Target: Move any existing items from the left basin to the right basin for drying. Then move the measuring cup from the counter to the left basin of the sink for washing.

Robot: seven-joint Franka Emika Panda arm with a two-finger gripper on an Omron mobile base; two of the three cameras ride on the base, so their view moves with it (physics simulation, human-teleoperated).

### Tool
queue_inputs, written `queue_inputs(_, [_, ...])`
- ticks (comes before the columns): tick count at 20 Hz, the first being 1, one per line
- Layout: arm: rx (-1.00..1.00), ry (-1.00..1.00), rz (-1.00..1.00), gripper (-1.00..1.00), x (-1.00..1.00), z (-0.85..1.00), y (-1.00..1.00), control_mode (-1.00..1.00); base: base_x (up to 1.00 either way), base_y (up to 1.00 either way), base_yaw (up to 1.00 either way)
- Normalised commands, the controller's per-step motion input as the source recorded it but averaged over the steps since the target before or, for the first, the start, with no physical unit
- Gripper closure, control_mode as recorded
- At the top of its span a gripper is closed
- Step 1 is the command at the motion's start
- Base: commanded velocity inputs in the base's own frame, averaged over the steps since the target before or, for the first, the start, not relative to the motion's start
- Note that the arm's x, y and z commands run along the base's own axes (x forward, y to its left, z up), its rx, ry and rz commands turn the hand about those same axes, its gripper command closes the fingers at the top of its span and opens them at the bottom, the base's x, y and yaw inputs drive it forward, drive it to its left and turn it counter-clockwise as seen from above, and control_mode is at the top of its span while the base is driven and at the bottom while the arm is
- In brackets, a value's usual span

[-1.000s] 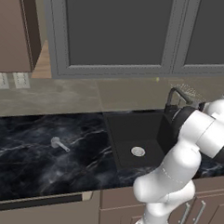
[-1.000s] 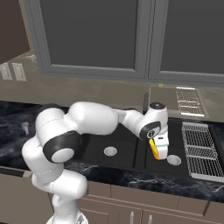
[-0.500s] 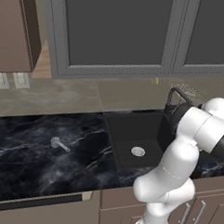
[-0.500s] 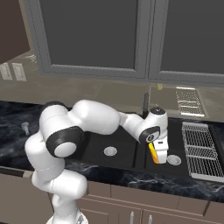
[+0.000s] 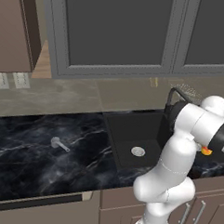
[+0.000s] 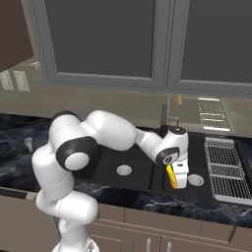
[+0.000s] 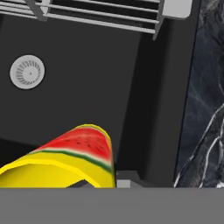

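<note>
Reaching across the sink (image 6: 147, 167), the arm hangs over the right basin (image 6: 202, 170) because the yellow lump (image 6: 171, 175) belongs there for drying. The gripper (image 6: 178, 181), clamped on that lump, holds it above the basin floor near the drain (image 6: 195, 180). The measuring cup (image 5: 59, 143) waits on the counter (image 5: 32, 161), well left of the sink's edge.

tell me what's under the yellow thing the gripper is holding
Below the yellow item lies the black floor of the right basin, its silver drain off to one side. The floor directly beneath it is covered by the item.
</note>
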Motion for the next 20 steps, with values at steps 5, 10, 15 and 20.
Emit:
queue_inputs(5, [0.02, 0.0, 0.0, 1.0, 0.0, -0.17, 0.0, -1.0, 0.0, 0.0, 0.0])
queue_inputs(10, [0.02, 0.0, 0.0, 1.0, 0.0, -0.03, -0.01, -1.0, 0.0, 0.0, 0.0])
queue_inputs(15, [0.0, 0.0, 0.0, 1.0, 0.02, -0.14, 0.0, -1.0, 0.0, 0.0, 0.0])
queue_inputs(20, [0.0, 0.01, 0.01, 1.0, 0.1, -0.19, 0.0, -1.0, 0.0, 0.0, 0.0])
